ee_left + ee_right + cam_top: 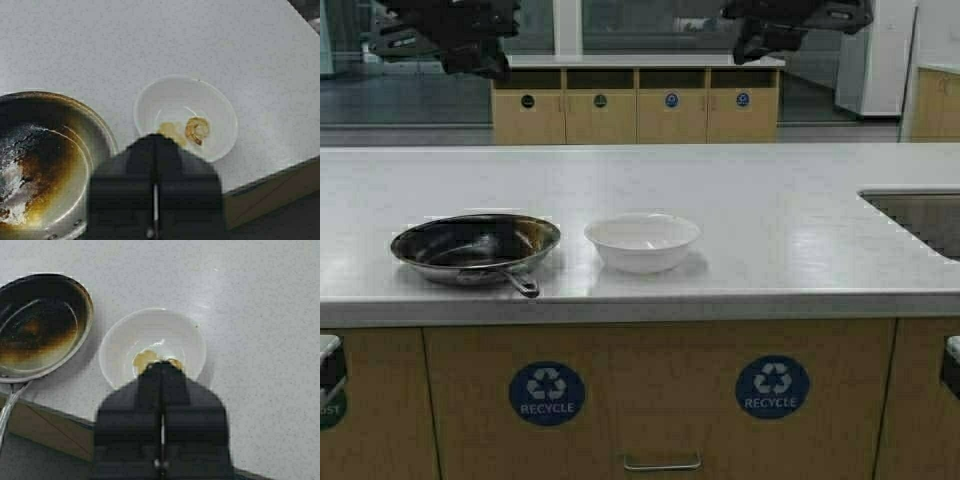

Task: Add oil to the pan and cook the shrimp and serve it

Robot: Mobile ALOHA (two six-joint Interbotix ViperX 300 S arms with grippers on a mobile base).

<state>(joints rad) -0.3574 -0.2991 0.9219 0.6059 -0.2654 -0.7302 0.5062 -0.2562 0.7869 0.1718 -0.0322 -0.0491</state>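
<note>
Cabinet front: nearest us, below the counter edge, wooden doors with two round recycle labels [547, 393]; nothing here bears on the task.

Pan [475, 247]: sits near the front edge of the counter [770, 240], to our left, handle pointing toward us. From the left wrist view we see its inside scorched brown with oily residue and no shrimp in it. We judge it is parked, the cooking done with.

White bowl [642, 241]: just beside the pan on its right, apart from it, also near the front edge. A handy spot for serving out of the pan.

Shrimp [198, 129]: curled, golden, lying inside the white bowl next to a small patch of yellowish oil. We read that as served, so the task looks essentially finished.

Sink [920, 215]: set into the counter at far right, well apart from the bowl.

Left gripper [470, 52]: raised high over the near side, above the pan's side of the counter, holding nothing. In its wrist view we see the fingers pressed together.

Right gripper [765, 42]: likewise raised high on the right, empty, fingers together in its wrist view. Both look withdrawn to keep clear of the dishes.

Background: a further cabinet [635, 105] with labelled doors behind the counter.
</note>
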